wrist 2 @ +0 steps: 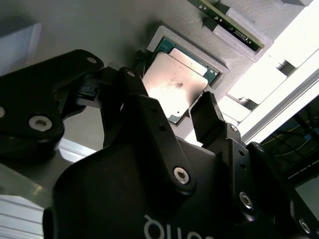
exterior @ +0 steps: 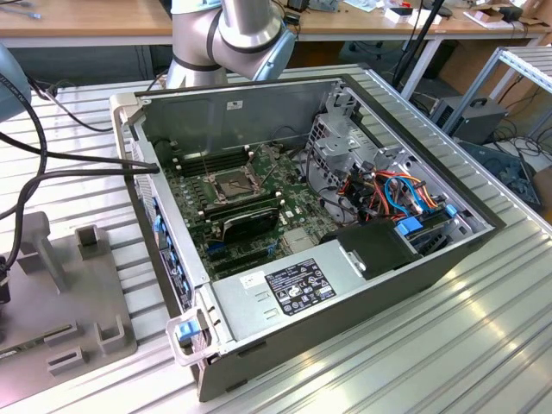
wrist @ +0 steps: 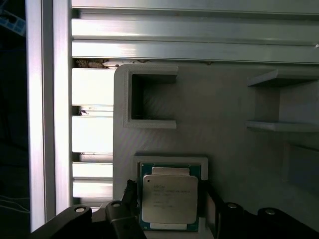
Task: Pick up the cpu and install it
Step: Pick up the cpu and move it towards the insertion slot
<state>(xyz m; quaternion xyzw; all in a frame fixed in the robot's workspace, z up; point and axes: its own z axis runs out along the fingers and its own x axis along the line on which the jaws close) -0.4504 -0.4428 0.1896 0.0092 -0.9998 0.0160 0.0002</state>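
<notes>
The cpu [wrist: 169, 198], a small square chip with a dull silver top on a green base, lies in a shallow recess of a grey holder plate [wrist: 224, 104]. In the second wrist view the cpu [wrist 2: 174, 84] catches bright light. My gripper [wrist: 169, 211] is down over it, and its black fingers [wrist 2: 207, 117] stand open at two opposite edges of the chip. The chip still rests level in its recess. In the exterior view the open computer case holds the green motherboard [exterior: 297, 185] with the dark square socket [exterior: 233, 183] in a metal frame.
The grey holder plate [exterior: 60, 293] with raised blocks lies at the exterior view's left of the case [exterior: 345, 302], on a ribbed aluminium table [exterior: 448, 345]. Black cables [exterior: 52, 164] run across to the case. The arm's base [exterior: 233, 34] stands behind the case.
</notes>
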